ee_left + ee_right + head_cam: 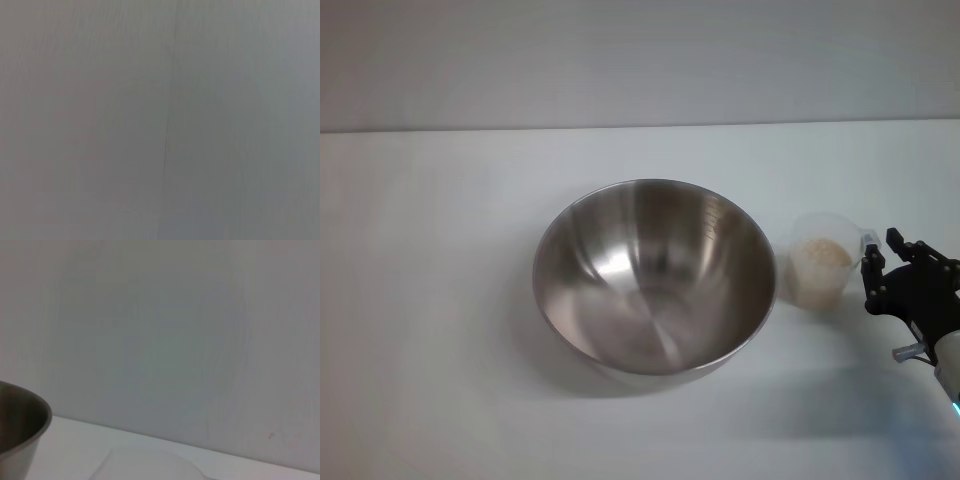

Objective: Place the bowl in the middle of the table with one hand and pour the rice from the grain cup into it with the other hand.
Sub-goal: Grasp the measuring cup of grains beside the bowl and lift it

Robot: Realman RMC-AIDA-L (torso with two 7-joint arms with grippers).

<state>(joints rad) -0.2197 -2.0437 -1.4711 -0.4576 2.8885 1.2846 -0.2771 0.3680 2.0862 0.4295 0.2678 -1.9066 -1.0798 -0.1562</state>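
The steel bowl (653,277) stands upright and empty in the middle of the white table (440,300). The clear grain cup (825,258) stands just right of the bowl, apart from it, with pale rice (820,266) inside. Its small handle points right. My right gripper (883,250) is open just right of the cup, fingertips (872,262) close beside the handle, holding nothing. In the right wrist view the bowl's wall (20,435) shows at one edge and the cup's rim (150,462) shows faintly. My left gripper is out of view.
A plain pale wall (640,60) rises behind the table's far edge. The left wrist view shows only a flat grey surface (100,120) with a thin seam.
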